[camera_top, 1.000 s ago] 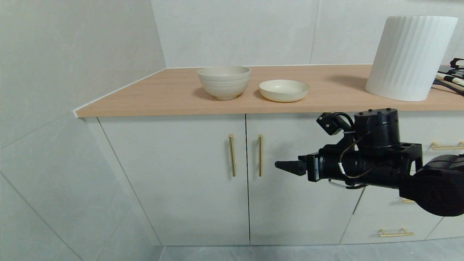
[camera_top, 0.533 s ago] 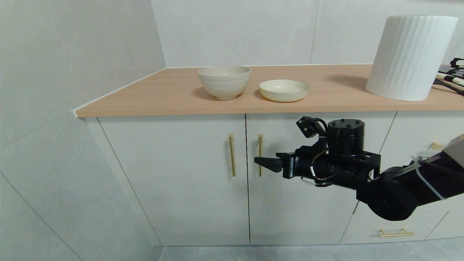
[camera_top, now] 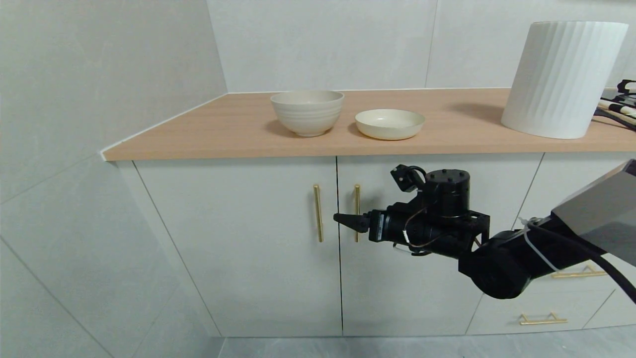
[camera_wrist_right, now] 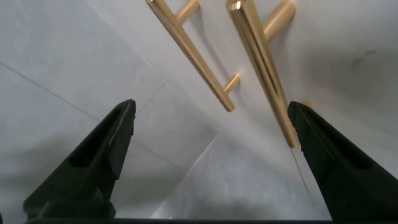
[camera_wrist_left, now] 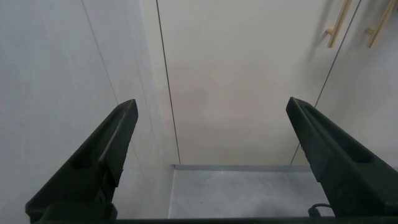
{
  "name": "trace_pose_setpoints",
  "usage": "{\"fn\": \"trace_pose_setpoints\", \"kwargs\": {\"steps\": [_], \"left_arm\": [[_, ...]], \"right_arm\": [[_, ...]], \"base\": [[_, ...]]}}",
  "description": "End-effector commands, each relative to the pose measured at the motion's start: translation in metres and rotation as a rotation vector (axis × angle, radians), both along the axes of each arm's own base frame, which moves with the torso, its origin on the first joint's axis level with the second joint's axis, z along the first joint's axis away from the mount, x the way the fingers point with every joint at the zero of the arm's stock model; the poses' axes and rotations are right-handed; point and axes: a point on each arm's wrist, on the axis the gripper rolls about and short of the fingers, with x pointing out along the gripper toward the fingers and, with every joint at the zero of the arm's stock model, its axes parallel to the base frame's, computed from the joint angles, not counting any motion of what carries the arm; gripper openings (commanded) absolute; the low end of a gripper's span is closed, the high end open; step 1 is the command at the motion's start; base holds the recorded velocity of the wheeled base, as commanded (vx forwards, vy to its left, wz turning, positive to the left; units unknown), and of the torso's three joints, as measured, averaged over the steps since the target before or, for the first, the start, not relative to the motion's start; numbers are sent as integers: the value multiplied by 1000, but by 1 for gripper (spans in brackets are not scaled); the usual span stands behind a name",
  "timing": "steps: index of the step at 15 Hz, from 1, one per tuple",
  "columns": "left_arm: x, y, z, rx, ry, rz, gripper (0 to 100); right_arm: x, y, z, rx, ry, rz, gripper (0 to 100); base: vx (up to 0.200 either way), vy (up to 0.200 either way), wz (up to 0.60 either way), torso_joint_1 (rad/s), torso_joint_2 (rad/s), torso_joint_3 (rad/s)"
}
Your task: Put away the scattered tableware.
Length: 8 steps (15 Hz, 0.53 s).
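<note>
A deep cream bowl [camera_top: 307,112] and a shallow cream dish [camera_top: 389,124] stand side by side on the wooden countertop [camera_top: 218,134]. Below them are two cabinet doors with upright gold handles. My right gripper [camera_top: 345,219] is level with the right door's handle [camera_top: 357,213], its tip just in front of it. In the right wrist view this gripper [camera_wrist_right: 208,162] is open, with the nearer gold handle [camera_wrist_right: 264,68] and the farther one [camera_wrist_right: 193,53] ahead between its fingers. My left gripper [camera_wrist_left: 208,158] is open and hangs low before the cabinet front, holding nothing.
A tall white ribbed cylinder [camera_top: 561,77] stands on the counter's right part, with dark utensils [camera_top: 618,107] beyond it. Drawers with gold pulls [camera_top: 542,319] sit to the right of the doors. A tiled wall [camera_top: 74,124] closes the left side; grey floor [camera_wrist_left: 236,193] lies below.
My right arm has moved left along the cabinet front, bringing the open gripper from beside the right door up to the gold handles. The bowl and dish have not moved.
</note>
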Motion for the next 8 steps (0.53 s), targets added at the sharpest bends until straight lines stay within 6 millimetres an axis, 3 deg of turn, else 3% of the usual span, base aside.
{"fn": "trace_pose_setpoints", "kwargs": {"steps": [1,8], "left_arm": [[0,0,0,0,0,0,100],[0,0,0,0,0,0,100]], "right_arm": [[2,2,-4,-4,7,1,100],[14,12,-21,16,3,-8,100]], "base": [[0,0,0,0,0,0],[0,0,0,0,0,0]]}}
